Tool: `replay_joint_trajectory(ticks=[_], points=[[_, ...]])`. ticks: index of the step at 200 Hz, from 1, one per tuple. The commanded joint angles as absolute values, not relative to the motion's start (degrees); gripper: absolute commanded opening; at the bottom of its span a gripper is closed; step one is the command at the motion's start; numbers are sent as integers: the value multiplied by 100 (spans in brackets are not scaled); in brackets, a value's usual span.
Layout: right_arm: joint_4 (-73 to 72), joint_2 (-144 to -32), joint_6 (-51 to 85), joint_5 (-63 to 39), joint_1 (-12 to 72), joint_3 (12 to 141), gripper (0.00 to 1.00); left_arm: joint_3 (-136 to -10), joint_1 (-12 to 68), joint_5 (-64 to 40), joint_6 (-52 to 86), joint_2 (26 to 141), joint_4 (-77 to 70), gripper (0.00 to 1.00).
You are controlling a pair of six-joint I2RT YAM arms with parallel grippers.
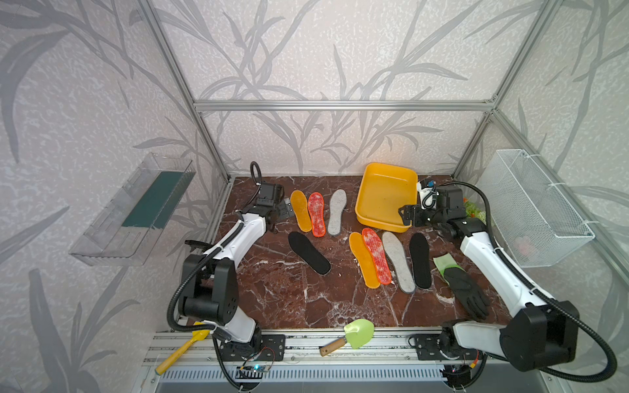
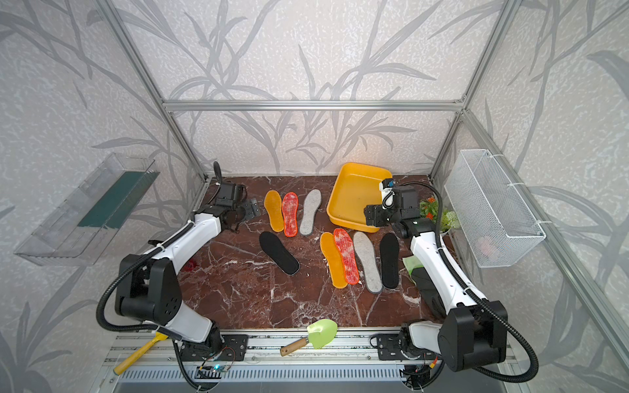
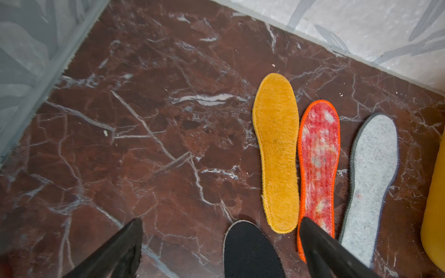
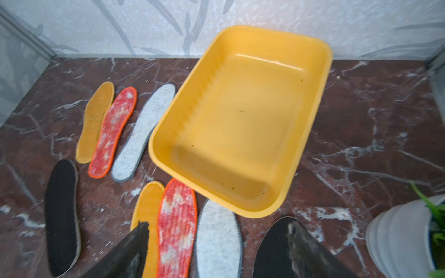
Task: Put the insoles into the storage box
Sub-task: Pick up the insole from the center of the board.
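The left hand (image 3: 221,222) and right hand (image 4: 218,229) are both hanging wide open and empty, the box (image 4: 156,149) sitting empty just ahead of the right hand, while insoles (image 4: 177,223) lying flat and closely packed on the tabletop (image 4: 361,120) beneath it appear to be risking a slipped or doubled pick.

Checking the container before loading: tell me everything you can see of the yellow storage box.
The storage box is a shallow, glossy yellow plastic tub with rounded corners, a flared rim and ribs along one inner wall. It sits skewed far back on the tabletop, empty apart from small specks; nothing grips it.
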State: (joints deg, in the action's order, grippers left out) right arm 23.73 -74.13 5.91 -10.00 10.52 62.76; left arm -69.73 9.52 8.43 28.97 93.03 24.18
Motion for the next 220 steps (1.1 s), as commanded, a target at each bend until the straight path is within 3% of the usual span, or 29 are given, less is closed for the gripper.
replay_joint_trajectory(ticks=[1,77,174,199,220], points=[[3570,-7463,846,-1128,1376,6622,89,-7426,1024,667,3587,9717,3297,99],[3912,-6975,1330,-668,1889,6598,88,-8218,1021,-71,4240,11068,3702,99],[3911,-6584,1349,-492,1924,6303,85,-9667,1107,-105,4219,12206,4276,89],[3880,-6557,1379,-542,1925,6295,85,-9795,1135,-86,4243,12368,4390,82],[3845,-6557,1412,-545,1924,6270,85,-9822,1143,-105,4252,12448,4393,71]])
